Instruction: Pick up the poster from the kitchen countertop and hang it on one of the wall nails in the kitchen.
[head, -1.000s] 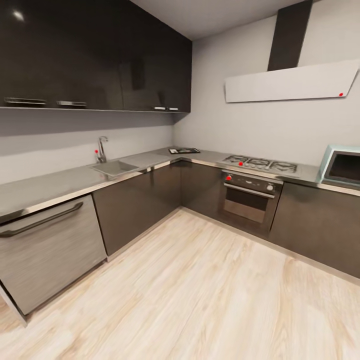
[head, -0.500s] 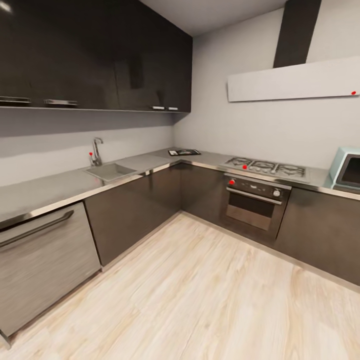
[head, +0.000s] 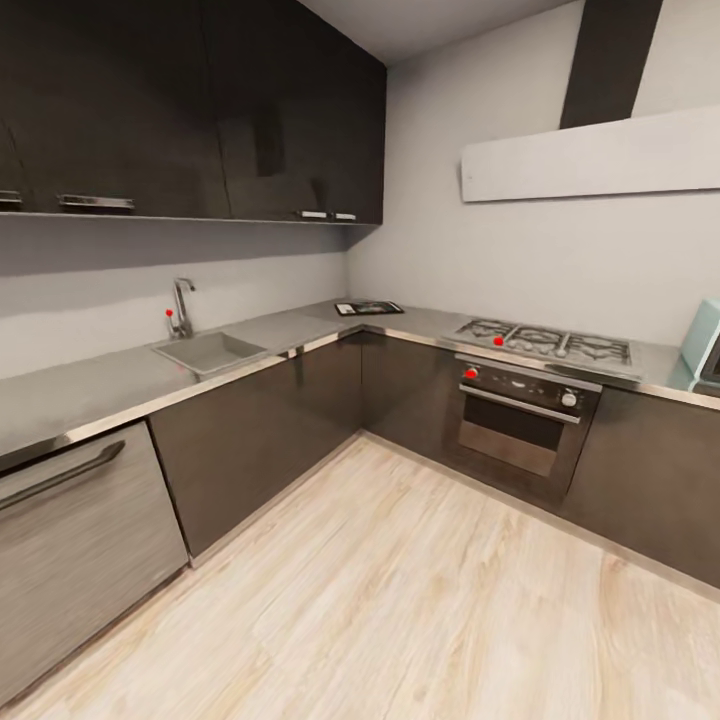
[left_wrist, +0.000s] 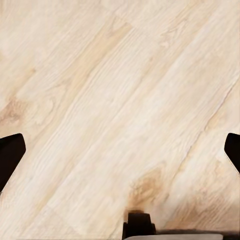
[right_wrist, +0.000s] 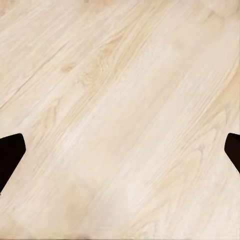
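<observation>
The smooth light grey L-shaped surface (head: 120, 385) runs above dark glossy brown-black cabinet fronts (head: 255, 435). A brushed steel dishwasher door (head: 75, 545) shows fine horizontal streaks. The pale blond plank floor (head: 420, 600) carries tan wood grain and darker knots. The flat black-framed poster (head: 368, 307) has a white border. Black pincer fingertips (left_wrist: 10, 155) edge the floor.

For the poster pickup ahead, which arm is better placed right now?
Neither yet, perhaps slightly the left. The poster lies flat in the far corner of the kitchen countertop, left of the hob. Both end effectors, left and right, are open over bare wood floor.
</observation>
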